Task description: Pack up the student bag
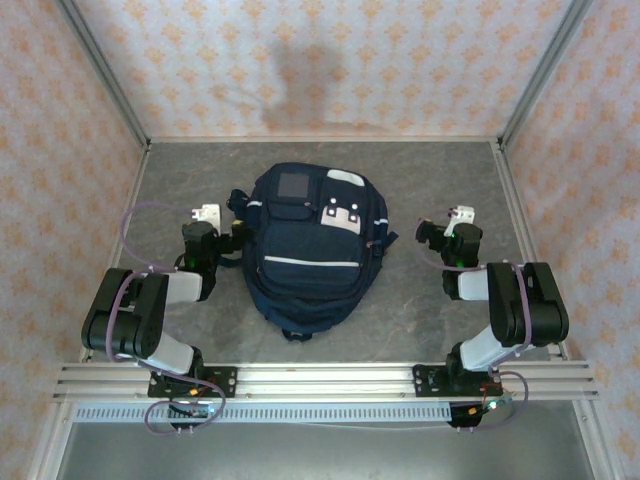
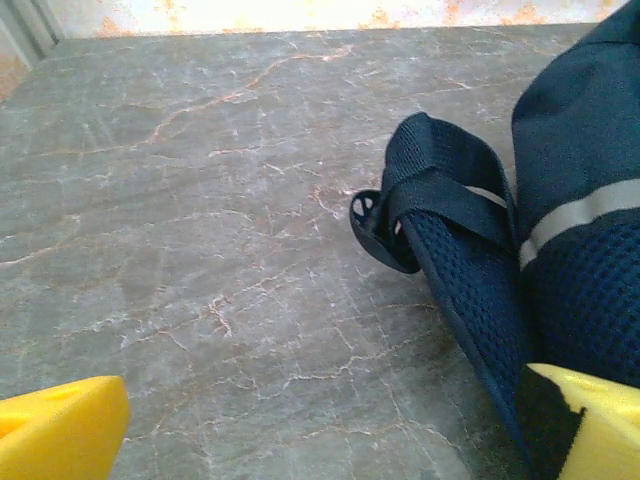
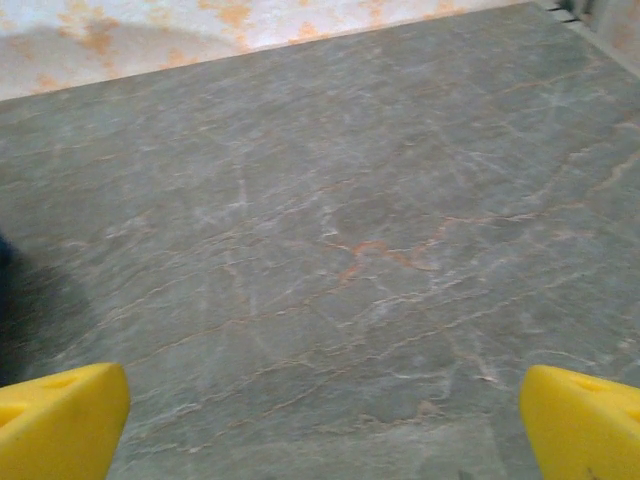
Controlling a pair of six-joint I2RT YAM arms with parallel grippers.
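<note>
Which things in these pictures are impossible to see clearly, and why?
Inside of the student bag: top view, covered by its own fabric.
Whether it is zipped shut: top view, too small.
Bag's bulk: left wrist view, cut by right edge.
Dark patch: right wrist view, blurred, cut by left edge.

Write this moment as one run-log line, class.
student bag: front up, middle of table | left gripper: open, beside shoulder strap | right gripper: open, over table, holding nothing

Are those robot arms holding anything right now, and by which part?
Nothing is held. The left gripper and right gripper are open, the bag lying between them.
</note>
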